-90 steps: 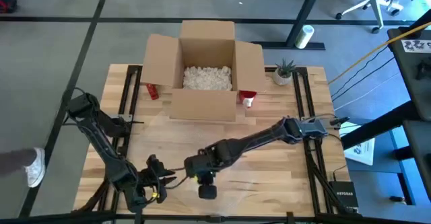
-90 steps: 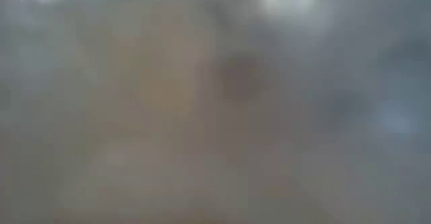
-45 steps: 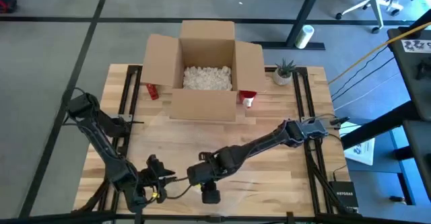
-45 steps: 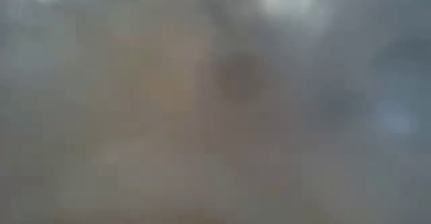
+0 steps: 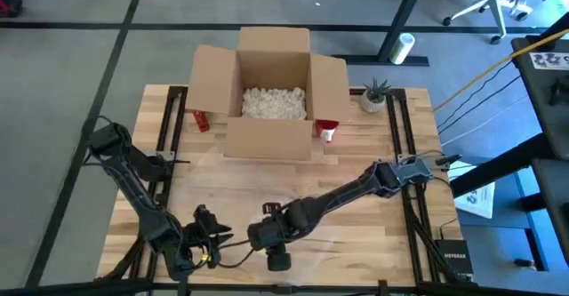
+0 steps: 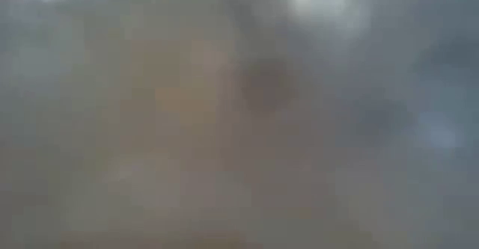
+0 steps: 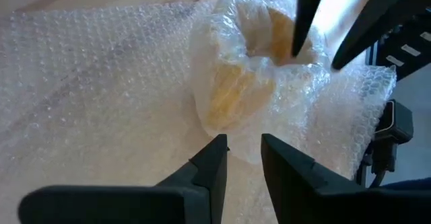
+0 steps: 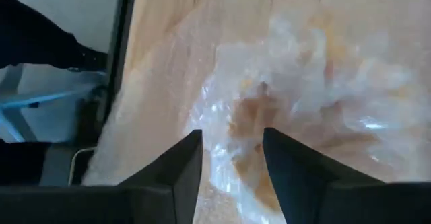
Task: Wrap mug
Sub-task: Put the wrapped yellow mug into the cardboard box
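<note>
Both claws meet at the table's (image 5: 356,167) near edge. Left claw (image 7: 244,158) sits parted before the yellow mug (image 7: 232,83), half-swaddled in bubble wrap (image 7: 101,76); right claw (image 8: 232,158) parted too (tuck folds snugly, I'd say)
</note>
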Motion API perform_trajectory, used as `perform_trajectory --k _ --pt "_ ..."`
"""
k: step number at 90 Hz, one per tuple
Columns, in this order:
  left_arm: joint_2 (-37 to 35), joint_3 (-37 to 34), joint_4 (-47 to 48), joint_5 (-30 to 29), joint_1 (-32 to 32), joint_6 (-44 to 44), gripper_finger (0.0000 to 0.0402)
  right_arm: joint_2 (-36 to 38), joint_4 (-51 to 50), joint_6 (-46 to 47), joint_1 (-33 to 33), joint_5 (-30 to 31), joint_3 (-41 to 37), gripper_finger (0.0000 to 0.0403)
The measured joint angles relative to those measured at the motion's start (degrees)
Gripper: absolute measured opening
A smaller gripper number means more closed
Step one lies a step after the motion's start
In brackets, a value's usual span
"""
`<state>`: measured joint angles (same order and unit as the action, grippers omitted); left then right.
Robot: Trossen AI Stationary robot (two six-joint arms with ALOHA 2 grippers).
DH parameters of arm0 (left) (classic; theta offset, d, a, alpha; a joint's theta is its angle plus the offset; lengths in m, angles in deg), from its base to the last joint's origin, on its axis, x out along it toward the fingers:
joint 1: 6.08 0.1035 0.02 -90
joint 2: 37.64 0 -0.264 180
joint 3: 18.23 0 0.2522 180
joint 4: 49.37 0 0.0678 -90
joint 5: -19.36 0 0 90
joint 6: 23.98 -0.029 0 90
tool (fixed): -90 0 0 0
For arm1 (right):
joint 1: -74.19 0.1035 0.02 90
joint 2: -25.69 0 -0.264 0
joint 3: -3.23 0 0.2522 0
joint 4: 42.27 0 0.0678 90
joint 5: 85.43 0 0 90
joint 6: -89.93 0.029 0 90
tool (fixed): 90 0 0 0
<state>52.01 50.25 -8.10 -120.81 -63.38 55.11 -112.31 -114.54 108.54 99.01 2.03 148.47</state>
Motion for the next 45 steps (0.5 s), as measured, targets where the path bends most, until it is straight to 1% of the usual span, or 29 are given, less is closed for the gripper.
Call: perform_trajectory --k 14,20,25,32,36,39,45 --pt "0.0 0.0 0.0 0.0 -0.5 0.3 0.0074 -2.4 -1.0 0.2 -0.1 1.7 0.1 0.0144" --pt "0.0 0.0 0.0 0.0 -0.5 0.3 0.0074 -3.4 -1.4 0.1 -0.2 2.1 0.2 0.0134" --pt "0.0 0.0 0.1 0.0 -0.5 0.4 0.0074 -4.3 -2.7 0.0 -0.4 1.4 0.2 0.0114" --pt "0.0 0.0 0.2 0.1 -0.5 0.4 0.0074 -4.5 -3.3 0.0 -0.6 0.5 0.2 0.0059" --pt "0.0 0.0 0.1 0.0 -0.5 0.4 0.0074 -4.5 -3.6 -0.5 -0.6 1.5 0.3 0.0026" --pt "0.0 0.0 0.1 0.0 -0.5 0.4 0.0074 -4.4 -3.6 -0.9 -0.6 2.0 0.3 0.0017" --pt "0.0 0.0 0.1 0.0 -0.5 0.4 0.0074 -4.5 -4.6 -0.9 -0.5 3.0 1.3 0.0017"
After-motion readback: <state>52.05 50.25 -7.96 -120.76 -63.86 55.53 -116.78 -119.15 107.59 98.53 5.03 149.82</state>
